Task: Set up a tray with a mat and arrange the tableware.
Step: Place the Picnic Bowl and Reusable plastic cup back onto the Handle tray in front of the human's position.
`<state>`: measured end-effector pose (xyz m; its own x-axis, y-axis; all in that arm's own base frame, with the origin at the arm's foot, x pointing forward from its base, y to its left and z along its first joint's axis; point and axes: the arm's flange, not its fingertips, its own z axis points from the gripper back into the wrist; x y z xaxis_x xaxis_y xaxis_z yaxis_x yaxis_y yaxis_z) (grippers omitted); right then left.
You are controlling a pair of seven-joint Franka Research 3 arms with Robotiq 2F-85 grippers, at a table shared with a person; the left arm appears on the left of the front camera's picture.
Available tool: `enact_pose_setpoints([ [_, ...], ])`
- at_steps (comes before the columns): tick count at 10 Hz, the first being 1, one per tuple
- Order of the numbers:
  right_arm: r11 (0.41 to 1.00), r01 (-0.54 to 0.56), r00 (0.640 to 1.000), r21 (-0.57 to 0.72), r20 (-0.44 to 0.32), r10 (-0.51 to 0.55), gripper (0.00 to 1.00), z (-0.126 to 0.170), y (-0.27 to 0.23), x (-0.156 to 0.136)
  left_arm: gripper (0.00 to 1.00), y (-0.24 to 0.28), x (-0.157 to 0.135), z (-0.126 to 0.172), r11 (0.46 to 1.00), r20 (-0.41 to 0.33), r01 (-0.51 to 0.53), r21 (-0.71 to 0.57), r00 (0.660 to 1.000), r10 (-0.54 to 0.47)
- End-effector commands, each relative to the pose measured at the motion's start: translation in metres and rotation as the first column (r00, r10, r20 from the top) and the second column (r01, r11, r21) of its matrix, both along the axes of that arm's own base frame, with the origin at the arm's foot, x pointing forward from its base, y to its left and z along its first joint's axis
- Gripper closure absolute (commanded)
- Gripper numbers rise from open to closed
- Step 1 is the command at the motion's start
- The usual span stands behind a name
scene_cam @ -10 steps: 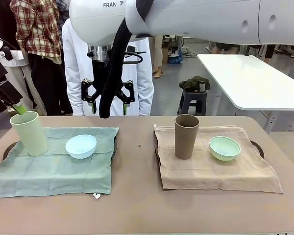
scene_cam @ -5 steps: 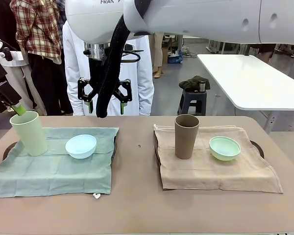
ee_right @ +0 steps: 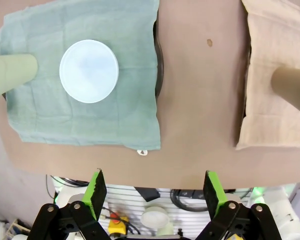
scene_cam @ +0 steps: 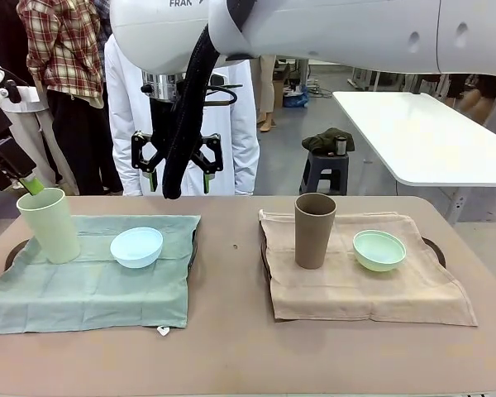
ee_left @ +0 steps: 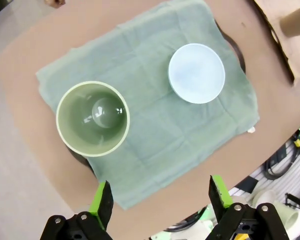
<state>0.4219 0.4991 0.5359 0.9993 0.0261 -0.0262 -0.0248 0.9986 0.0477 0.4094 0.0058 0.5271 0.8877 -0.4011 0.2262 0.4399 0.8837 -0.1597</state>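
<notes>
A pale green tumbler and a light blue bowl stand on a green mat covering the left tray. On the beige mat over the right tray are a brown tumbler and a mint green bowl. My left gripper hangs open just above and beside the pale green tumbler. My right gripper is open and holds nothing, high over the table's near side, in front of the light blue bowl.
A person in a white coat stands at the far side behind my right gripper, with another in a plaid shirt to the left. A bare strip of table runs between the two trays. A white table stands back right.
My right gripper has shifted slightly left, then held still. The tableware, the mats and my left gripper have not moved.
</notes>
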Motion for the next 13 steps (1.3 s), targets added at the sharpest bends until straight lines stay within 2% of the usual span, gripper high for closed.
enact_pose_setpoints([
  [1, 0.999, -0.027, 1.000, 0.039, -0.001, 0.027, 0.00, -0.001, -0.030, 0.003, 0.00, 0.005, -0.006, -0.003, 0.999, -0.022, -0.023, -0.023, 1.000, 0.023],
  [4, 0.978, 0.022, 0.999, 0.209, -0.047, -0.012, 0.00, 0.012, -0.113, -0.003, 0.00, 0.024, -0.026, 0.009, 0.990, -0.032, -0.019, -0.139, 0.999, 0.015],
  [6, 0.942, 0.055, 0.997, 0.332, -0.065, -0.036, 0.00, 0.020, -0.172, -0.012, 0.00, 0.040, -0.029, 0.013, 0.968, -0.069, 0.002, -0.250, 0.997, -0.020],
  [8, 0.891, 0.098, 0.993, 0.442, -0.105, -0.057, 0.00, 0.020, -0.230, -0.021, 0.00, 0.061, -0.030, 0.018, 0.927, -0.107, 0.007, -0.375, 0.993, -0.050],
  [11, 0.816, 0.154, 0.987, 0.558, -0.116, -0.106, 0.00, 0.007, -0.297, -0.032, 0.00, 0.092, -0.022, 0.016, 0.870, -0.161, 0.006, -0.493, 0.982, -0.098],
  [13, 0.744, 0.195, 0.981, 0.640, -0.127, -0.147, 0.00, -0.003, -0.339, -0.038, 0.00, 0.117, -0.019, 0.017, 0.824, -0.176, 0.011, -0.567, 0.975, -0.135],
])
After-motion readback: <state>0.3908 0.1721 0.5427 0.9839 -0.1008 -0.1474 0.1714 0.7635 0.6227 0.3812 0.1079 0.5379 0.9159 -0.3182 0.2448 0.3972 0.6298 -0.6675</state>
